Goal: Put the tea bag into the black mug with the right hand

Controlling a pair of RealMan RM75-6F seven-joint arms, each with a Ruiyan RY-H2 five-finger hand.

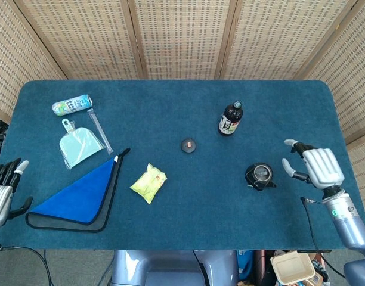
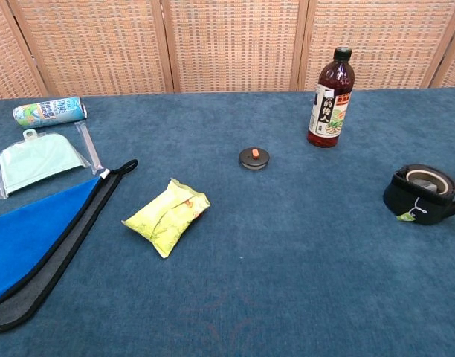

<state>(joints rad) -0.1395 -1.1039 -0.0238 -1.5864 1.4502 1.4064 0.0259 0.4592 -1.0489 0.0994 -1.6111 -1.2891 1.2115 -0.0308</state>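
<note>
A: Status of task. Black mug (image 2: 424, 193) stands on the table (image 1: 170, 107) toward the right edge. In the chest view a thin string runs over its near rim and ends in a small yellow-green tag (image 2: 406, 216) hanging against the outer wall. I judge the tea bag itself to be down inside the mug; the bag is not directly visible, only a pale ring at the mouth.

B: Right hand?

A: Right hand (image 1: 316, 168) sits just right of the mug, apart from it, fingers about half open, nothing held. Judgement: drop is done, only pulling the arm clear is left, if anything.

B: Left hand?

A: Left hand (image 1: 3, 189) at the far left table edge, beside the blue cloth (image 1: 81, 193). Fingers extended and apart, empty. Not involved.

B: View differences?

A: Head view shows both hands and the whole layout; chest view shows neither hand. Chest view gives the string and tag, which the head view is too coarse to resolve; there the mug (image 1: 258, 176) reads as a dark ring with a lighter centre. Chest view also makes the mug's handle side and the bottle (image 2: 330, 88) label clearer.

B: Other items?

A: Yellow packet (image 2: 166, 216), small round lid (image 2: 254, 157), dustpan (image 2: 34, 160) and can (image 2: 49, 111) lie well away from the mug. None looks relevant.
</note>
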